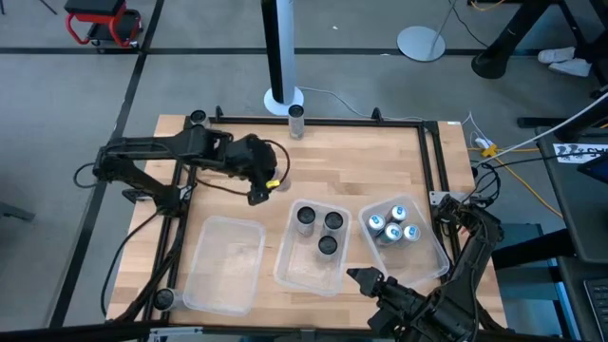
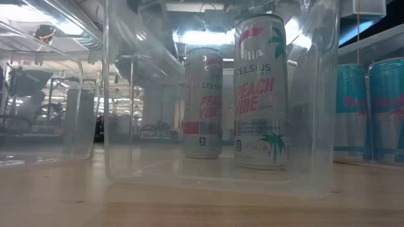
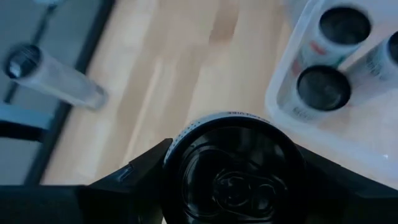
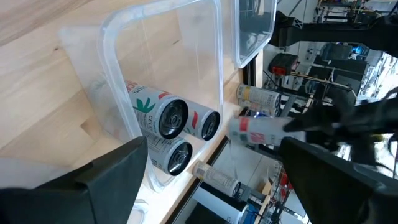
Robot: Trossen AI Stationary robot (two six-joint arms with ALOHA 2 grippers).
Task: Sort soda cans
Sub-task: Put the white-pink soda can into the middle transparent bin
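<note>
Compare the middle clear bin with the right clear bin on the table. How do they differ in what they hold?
The middle bin holds three cans with dark tops; the right bin holds four cans with silver tops and blue-white sides. The middle bin lies almost square to the table edge; the right bin is turned at an angle. Both are clear plastic, and the cans in both stand upright.

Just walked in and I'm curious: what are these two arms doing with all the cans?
They're sorting soda cans into clear bins. The left claw grips a black-topped can above the bare table, near the middle bin, which holds three black-topped cans. The right-hand bin holds four blue-and-white cans; the left-hand bin is empty. The right claw waits open at the near edge.
</note>
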